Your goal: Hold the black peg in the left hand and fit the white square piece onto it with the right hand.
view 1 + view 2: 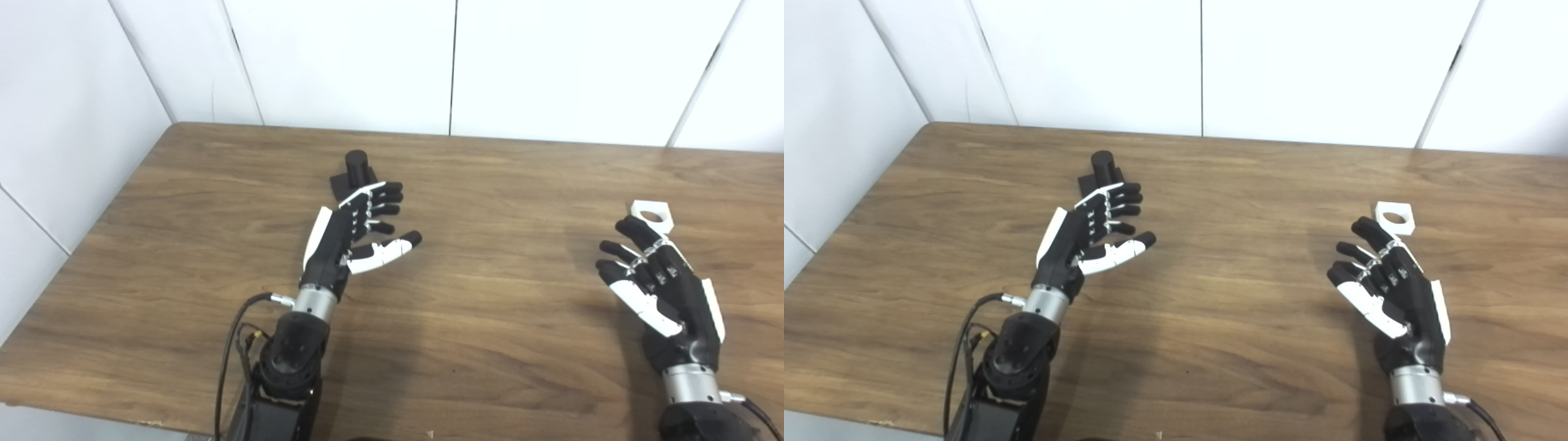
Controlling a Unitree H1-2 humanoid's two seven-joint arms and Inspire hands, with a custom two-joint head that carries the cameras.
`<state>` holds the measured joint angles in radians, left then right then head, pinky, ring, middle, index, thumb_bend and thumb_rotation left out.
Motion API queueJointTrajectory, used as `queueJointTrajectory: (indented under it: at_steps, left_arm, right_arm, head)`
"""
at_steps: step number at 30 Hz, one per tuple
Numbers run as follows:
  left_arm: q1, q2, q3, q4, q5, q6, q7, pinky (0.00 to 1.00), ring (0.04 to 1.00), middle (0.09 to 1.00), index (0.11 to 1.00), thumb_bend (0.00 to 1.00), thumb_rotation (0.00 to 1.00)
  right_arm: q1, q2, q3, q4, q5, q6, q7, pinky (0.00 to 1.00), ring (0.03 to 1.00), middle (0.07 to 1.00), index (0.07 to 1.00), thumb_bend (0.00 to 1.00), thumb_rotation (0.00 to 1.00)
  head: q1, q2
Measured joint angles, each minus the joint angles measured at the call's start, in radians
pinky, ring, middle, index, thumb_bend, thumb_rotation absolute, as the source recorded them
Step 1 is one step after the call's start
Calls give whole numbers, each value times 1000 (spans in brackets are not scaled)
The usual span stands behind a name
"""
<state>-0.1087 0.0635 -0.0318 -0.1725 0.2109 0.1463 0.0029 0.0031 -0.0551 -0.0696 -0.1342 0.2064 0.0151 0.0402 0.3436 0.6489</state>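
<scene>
Left eye view: my left hand (352, 236) hangs spread and empty just short of the black peg (356, 173), upright on the wooden table (490, 306). My right hand (661, 288), spread too, hovers near the white square piece (652, 215).

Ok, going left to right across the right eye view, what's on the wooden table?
Left hand, open, with the black cylindrical peg on its square base just beyond its fingertips → right hand, open → white square piece with a round hole.
</scene>
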Motion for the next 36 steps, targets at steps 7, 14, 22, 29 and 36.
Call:
queueJointTrajectory:
  at_steps: [7,14,22,29,36]
  left_arm:
    - [-40,36,5,0,114,8,32,585,726,754,709,707,145]
    - [-81,67,13,0,189,65,38,636,736,754,718,712,184]
    - [-120,97,18,8,254,81,44,668,759,759,708,733,206]
    - [-157,112,25,31,309,107,66,639,765,768,705,720,167]
    - [-193,118,25,66,344,118,74,578,732,754,686,724,165]
  right_arm:
    - [-1,-1,0,1,4,0,0,617,713,808,758,764,219]
    - [-1,-3,0,1,4,0,1,617,719,815,764,747,218]
    - [0,-5,0,1,5,0,2,615,708,806,760,756,210]
    - [0,-6,-1,1,7,0,3,614,706,808,758,756,209]
    - [-1,-9,-1,1,9,0,8,605,701,816,765,740,196]
  head:
    - [-6,-5]
    - [-3,0]
    - [-3,2]
    - [3,6]
    - [0,2]
